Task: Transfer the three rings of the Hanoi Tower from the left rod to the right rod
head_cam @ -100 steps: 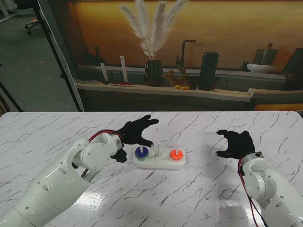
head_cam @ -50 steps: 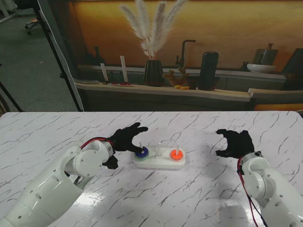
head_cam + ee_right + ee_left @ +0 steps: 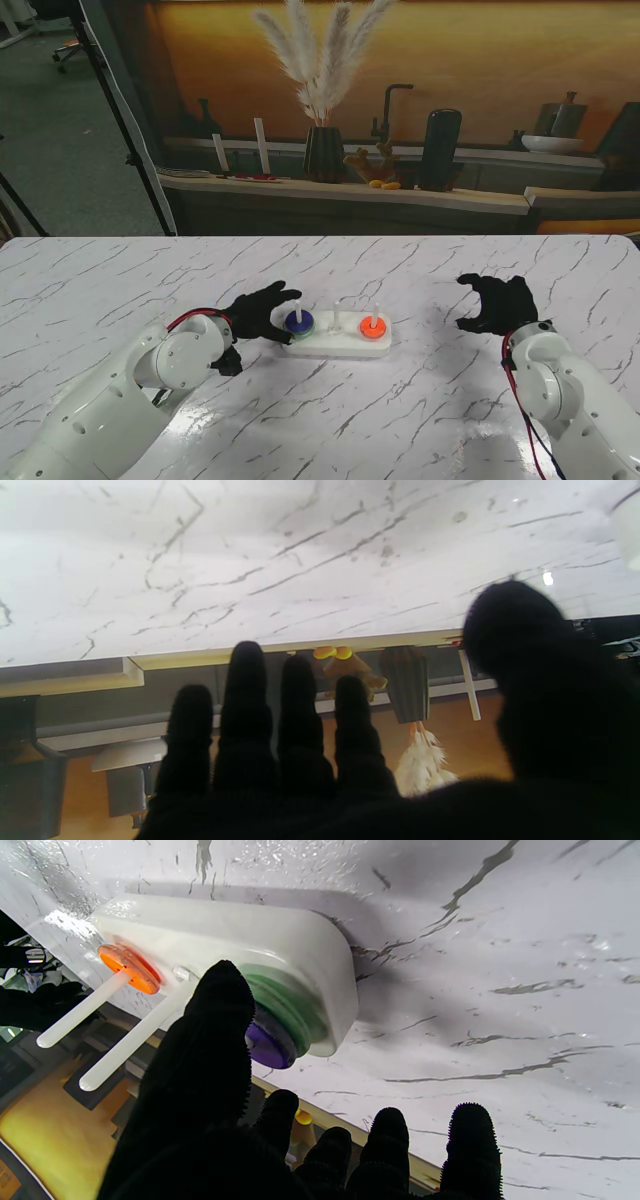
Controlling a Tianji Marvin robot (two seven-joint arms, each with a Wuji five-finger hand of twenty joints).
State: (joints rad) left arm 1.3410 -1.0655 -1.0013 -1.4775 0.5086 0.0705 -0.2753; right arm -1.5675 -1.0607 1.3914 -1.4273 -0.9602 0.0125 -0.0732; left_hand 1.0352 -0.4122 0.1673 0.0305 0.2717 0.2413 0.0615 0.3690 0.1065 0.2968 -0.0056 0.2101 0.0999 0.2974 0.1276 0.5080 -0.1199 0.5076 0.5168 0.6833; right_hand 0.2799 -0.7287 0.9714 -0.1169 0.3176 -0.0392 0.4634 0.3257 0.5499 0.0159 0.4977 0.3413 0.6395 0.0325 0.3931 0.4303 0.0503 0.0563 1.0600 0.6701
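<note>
The white Hanoi base (image 3: pixel 337 342) (image 3: pixel 280 947) lies mid-table. On its left rod a purple ring (image 3: pixel 297 320) (image 3: pixel 267 1046) sits on a green ring (image 3: pixel 303 331) (image 3: pixel 295 1002). An orange ring (image 3: pixel 372 325) (image 3: pixel 129 967) sits on the right rod; the middle rod (image 3: pixel 336 313) (image 3: pixel 132 1040) is bare. My left hand (image 3: pixel 258 315) (image 3: pixel 210 1100) is just left of the rings, fingers apart, thumb beside the purple ring's edge, holding nothing. My right hand (image 3: pixel 497 303) (image 3: pixel 320 740) hovers open far to the right of the base.
The marble table (image 3: pixel 420 420) extends all round the base. Beyond its far edge runs a shelf with a dark vase of pampas grass (image 3: pixel 323 152) and a black speaker (image 3: pixel 441 148). A tripod leg (image 3: pixel 130 130) stands at the far left.
My left hand has pulled back toward me and lowered from over the left rod to beside the rings. The rings and the right hand have not moved.
</note>
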